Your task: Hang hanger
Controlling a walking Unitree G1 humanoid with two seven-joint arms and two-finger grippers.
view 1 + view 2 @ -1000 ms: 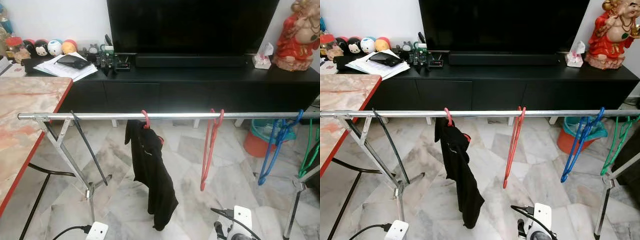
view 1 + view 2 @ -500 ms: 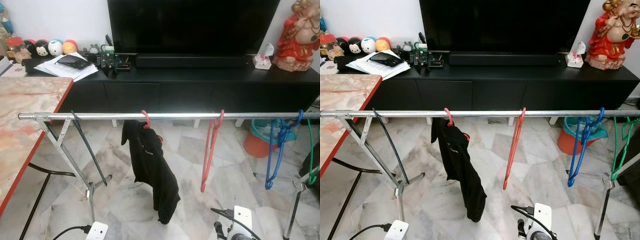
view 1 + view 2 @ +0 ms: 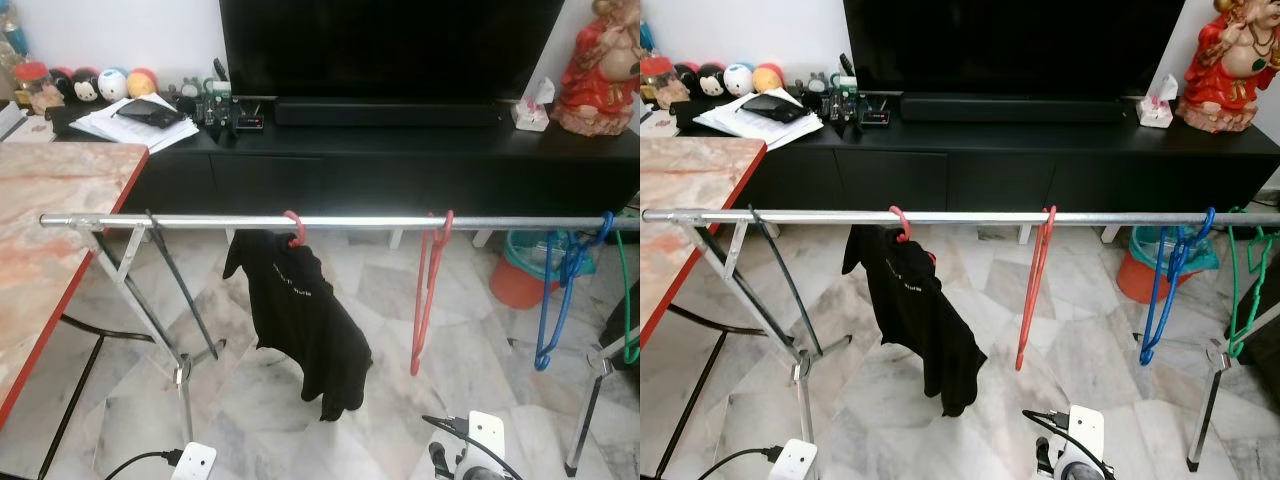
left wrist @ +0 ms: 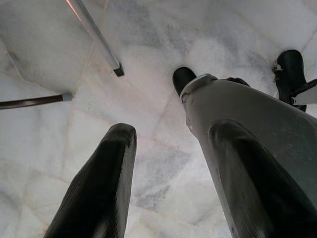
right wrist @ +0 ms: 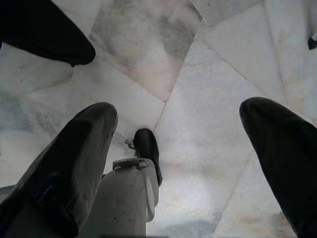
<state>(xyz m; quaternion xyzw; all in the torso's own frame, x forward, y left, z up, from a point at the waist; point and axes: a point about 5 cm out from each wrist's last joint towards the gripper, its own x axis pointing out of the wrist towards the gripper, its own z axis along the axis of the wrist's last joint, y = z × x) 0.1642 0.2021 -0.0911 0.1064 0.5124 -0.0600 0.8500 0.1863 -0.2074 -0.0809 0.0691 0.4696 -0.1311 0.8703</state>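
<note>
A long silver rail [image 3: 350,221] runs across the room, in front of a black TV cabinet [image 3: 400,160]. The pink hanger [image 3: 294,229] with the black shirt [image 3: 300,320] hooks over the rail, a bit left of the middle, so the shirt can dangle above the floor without touching it. To its right a bare red hanger [image 3: 428,290] hangs from the rail, then a blue hanger [image 3: 560,300] and a green hanger [image 3: 1245,290] far right. A marble desk [image 3: 40,230] with a red edge stands at the left.

Both arms hang down, likely because the job looks done. The left pincer [image 4: 168,183] is open and holds nothing. The right pincer [image 5: 183,158] is wide open and empty too.

The wrist views look down at the marble floor [image 5: 218,74] and the robot's feet. The eye views look out at the rail and hangers.
</note>
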